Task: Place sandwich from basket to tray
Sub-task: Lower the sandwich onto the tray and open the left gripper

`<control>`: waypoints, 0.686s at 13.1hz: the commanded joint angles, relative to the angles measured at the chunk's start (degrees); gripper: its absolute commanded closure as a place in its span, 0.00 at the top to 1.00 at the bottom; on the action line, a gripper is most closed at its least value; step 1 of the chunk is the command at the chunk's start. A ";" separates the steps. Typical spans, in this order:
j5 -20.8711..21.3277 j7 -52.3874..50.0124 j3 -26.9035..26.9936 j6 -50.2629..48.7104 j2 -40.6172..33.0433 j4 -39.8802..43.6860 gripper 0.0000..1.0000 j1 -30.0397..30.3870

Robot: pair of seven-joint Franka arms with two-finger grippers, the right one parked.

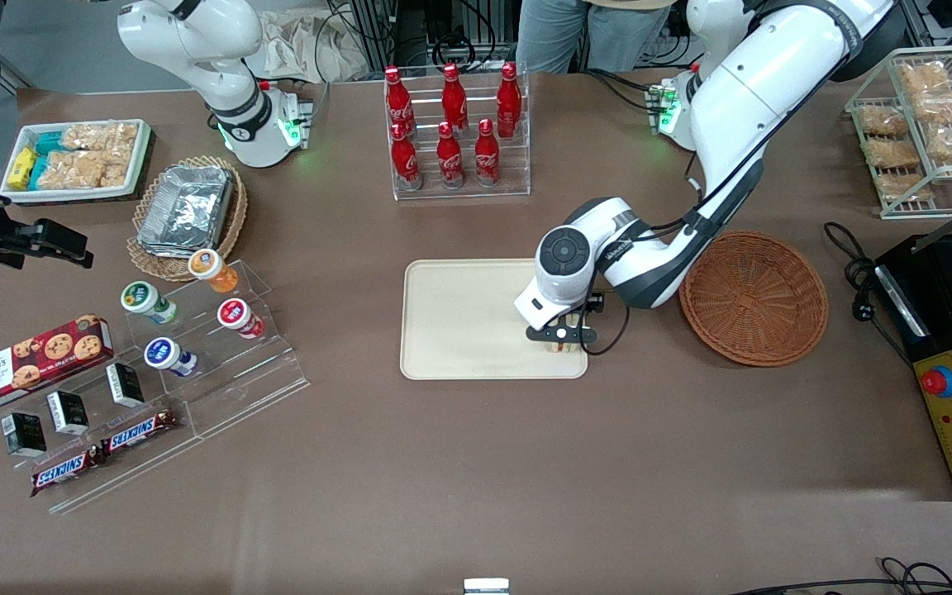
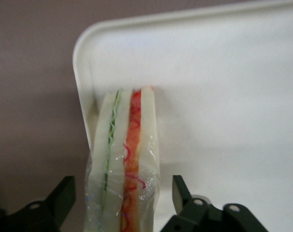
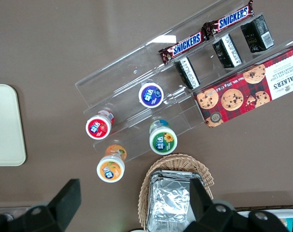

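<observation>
I count one tray (image 1: 459,318) on the tabletop (image 1: 476,463), and one sandwich (image 1: 563,346) standing on its cut edge in the tray's corner nearest the basket. My gripper (image 1: 561,334) hangs right over it, jaws spread wide with clear space on either side, so I judge the sandwich delivered and released. One basket (image 1: 754,297) sits beside the tray, nothing in it.

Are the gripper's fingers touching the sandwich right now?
Apart. The left wrist view shows the gripper open over the tray, with gaps between both fingers and the sandwich.
</observation>
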 commanded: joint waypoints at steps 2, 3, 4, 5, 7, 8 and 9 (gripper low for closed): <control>-5.32 0.40 -0.27 -3.35 -11.81 0.97 1.00 2.55; -6.91 2.68 -0.36 -4.15 -14.10 1.32 1.00 5.00; -9.54 5.48 -0.45 -5.11 -15.77 1.85 1.00 7.99; -12.18 9.51 -0.45 -6.69 -16.75 3.85 1.00 10.10; -15.10 13.33 -0.18 -13.96 -17.19 10.34 1.00 12.23; -15.28 13.42 -0.10 -17.04 -17.11 13.42 1.00 12.84; -15.98 13.68 -0.10 -18.55 -17.02 15.54 1.00 14.33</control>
